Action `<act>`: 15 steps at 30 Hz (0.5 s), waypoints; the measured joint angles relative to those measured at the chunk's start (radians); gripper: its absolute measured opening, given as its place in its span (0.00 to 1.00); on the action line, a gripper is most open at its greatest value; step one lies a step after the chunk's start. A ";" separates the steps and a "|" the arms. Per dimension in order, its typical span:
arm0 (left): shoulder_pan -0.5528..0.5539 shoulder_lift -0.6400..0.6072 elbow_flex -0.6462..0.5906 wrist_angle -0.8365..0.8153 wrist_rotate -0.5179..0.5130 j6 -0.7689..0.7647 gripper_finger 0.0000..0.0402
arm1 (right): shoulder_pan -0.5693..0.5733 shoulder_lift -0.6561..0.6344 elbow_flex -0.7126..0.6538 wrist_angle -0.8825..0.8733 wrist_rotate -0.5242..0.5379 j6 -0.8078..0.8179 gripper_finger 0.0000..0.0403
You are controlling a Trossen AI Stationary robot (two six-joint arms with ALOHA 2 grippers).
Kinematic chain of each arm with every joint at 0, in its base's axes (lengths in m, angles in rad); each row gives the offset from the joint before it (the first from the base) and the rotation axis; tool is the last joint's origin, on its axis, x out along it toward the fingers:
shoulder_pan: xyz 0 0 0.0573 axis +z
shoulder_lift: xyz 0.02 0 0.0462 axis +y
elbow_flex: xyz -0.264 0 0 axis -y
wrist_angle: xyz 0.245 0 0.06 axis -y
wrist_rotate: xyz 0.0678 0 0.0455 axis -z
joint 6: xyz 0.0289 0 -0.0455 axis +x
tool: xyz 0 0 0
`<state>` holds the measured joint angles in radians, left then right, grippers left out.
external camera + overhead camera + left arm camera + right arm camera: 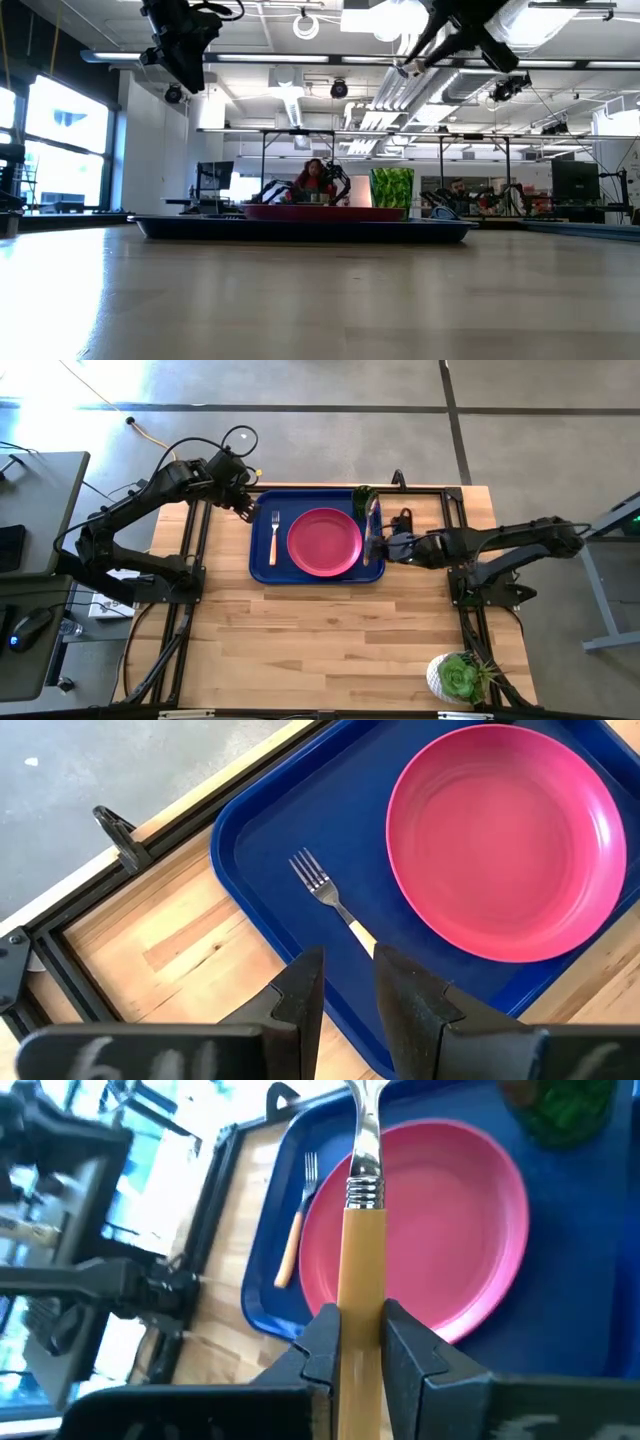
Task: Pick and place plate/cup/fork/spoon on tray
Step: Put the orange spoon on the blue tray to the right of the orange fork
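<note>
Orange-tan and silver, the spoon is clamped by its handle in the right gripper above the right side of the blue tray. The pink plate lies mid-tray, the orange-handled fork to its left. The left gripper hovers empty, fingers parted, over the tray's far left corner.

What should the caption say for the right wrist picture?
Right tool holds the spoon above the pink plate.

a white pot with a green succulent sits at the lower right of the wooden table, a desk with a mouse at far left.
</note>
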<state>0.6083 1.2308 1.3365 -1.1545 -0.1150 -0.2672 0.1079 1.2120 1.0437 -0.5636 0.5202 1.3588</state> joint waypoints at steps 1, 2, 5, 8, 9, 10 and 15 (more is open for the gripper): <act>0.000 0.000 0.000 0.000 0.000 0.000 0.20 | 0.009 0.028 0.035 -0.030 -0.002 0.007 0.07; 0.000 0.000 0.000 0.000 0.000 0.000 0.20 | 0.019 0.059 0.070 -0.062 -0.008 0.014 0.06; 0.000 0.000 0.000 0.000 -0.001 0.000 0.20 | 0.049 0.152 0.172 -0.143 -0.024 0.049 0.06; 0.000 0.000 0.000 0.000 -0.005 -0.001 0.20 | 0.082 0.242 0.260 -0.189 -0.049 0.085 0.07; 0.000 0.000 0.000 0.000 -0.006 0.000 0.20 | 0.092 0.272 0.286 -0.203 -0.056 0.100 0.07; 0.000 0.000 0.000 0.000 -0.006 0.000 0.20 | 0.103 0.301 0.311 -0.212 -0.064 0.113 0.07; 0.000 0.000 0.000 0.000 -0.006 0.000 0.20 | 0.152 0.438 0.429 -0.288 -0.111 0.195 0.07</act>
<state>0.6079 1.2305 1.3369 -1.1545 -0.1211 -0.2672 0.2598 1.6505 1.4725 -0.8519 0.4095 1.5542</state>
